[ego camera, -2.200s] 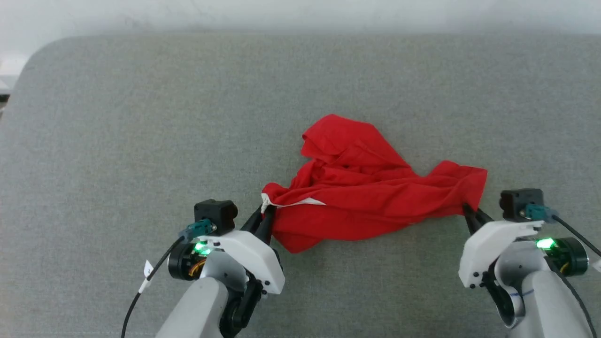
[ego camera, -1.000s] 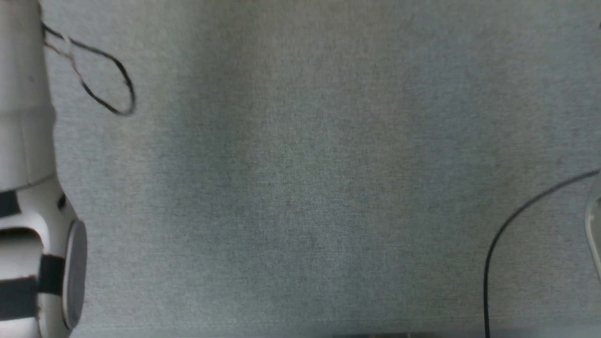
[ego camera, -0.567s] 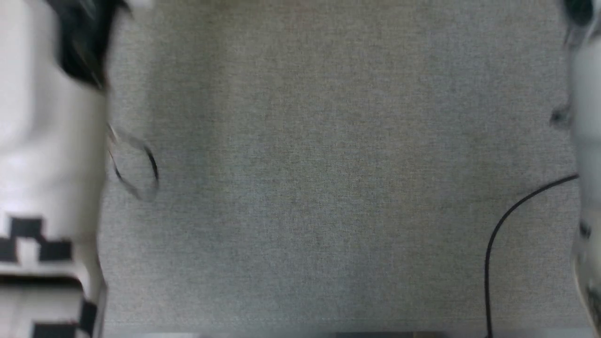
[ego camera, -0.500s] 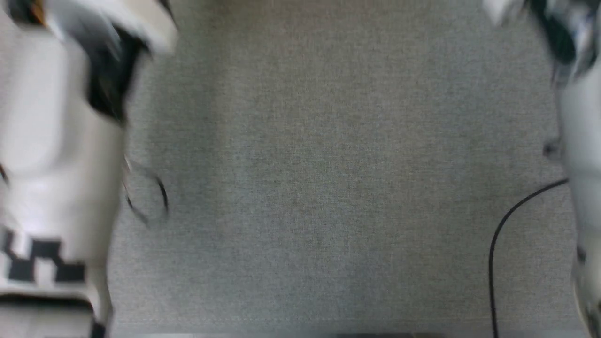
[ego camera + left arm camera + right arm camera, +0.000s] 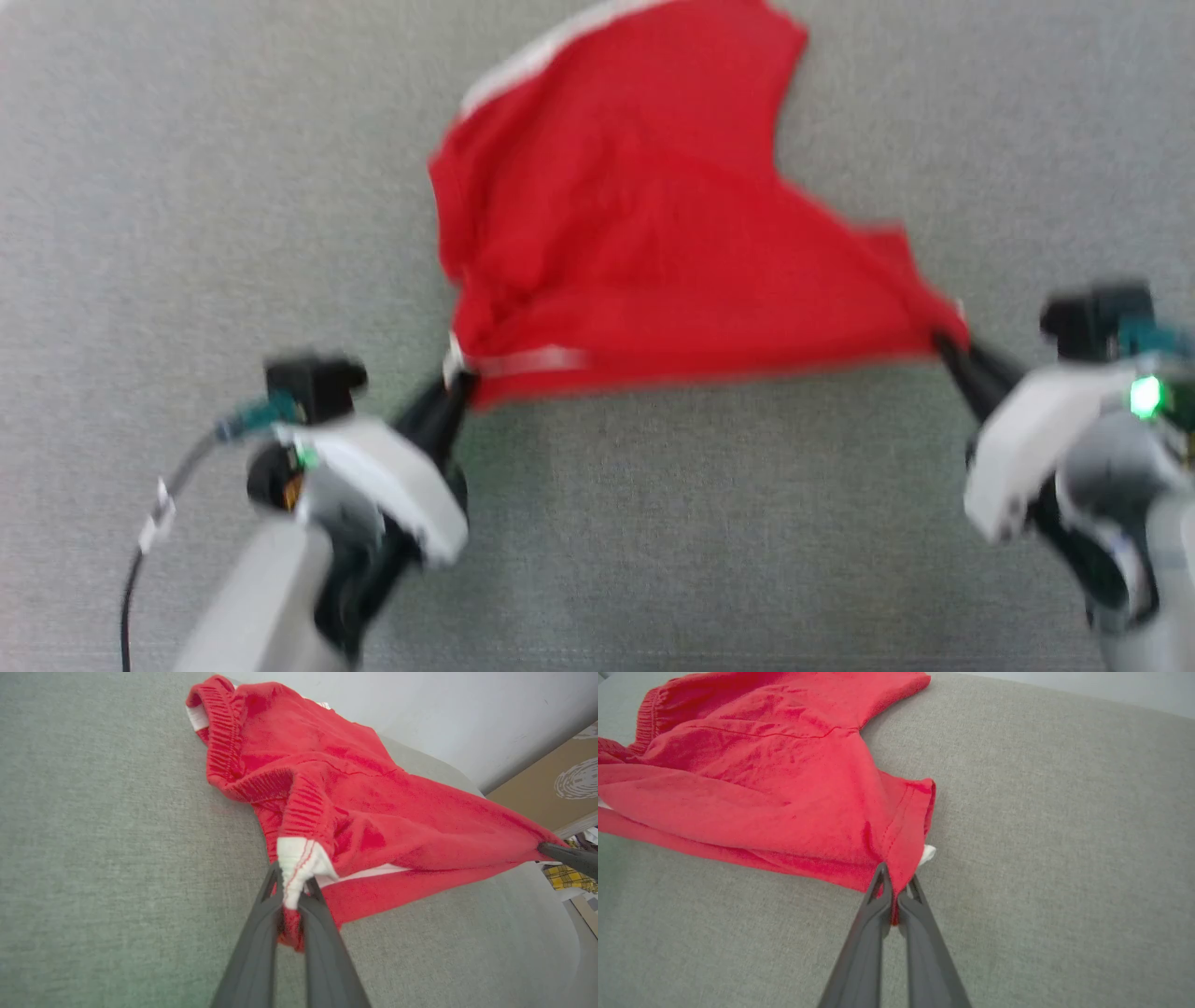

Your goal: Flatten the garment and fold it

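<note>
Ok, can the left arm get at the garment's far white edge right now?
Probably not: the left pincer is shut on the garment at its near white-banded corner, so it would have to let go first. Nothing else lies in the way.

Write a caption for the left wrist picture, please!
Left gripper pinches a white-trimmed corner of the red garment over a grey surface.
</note>
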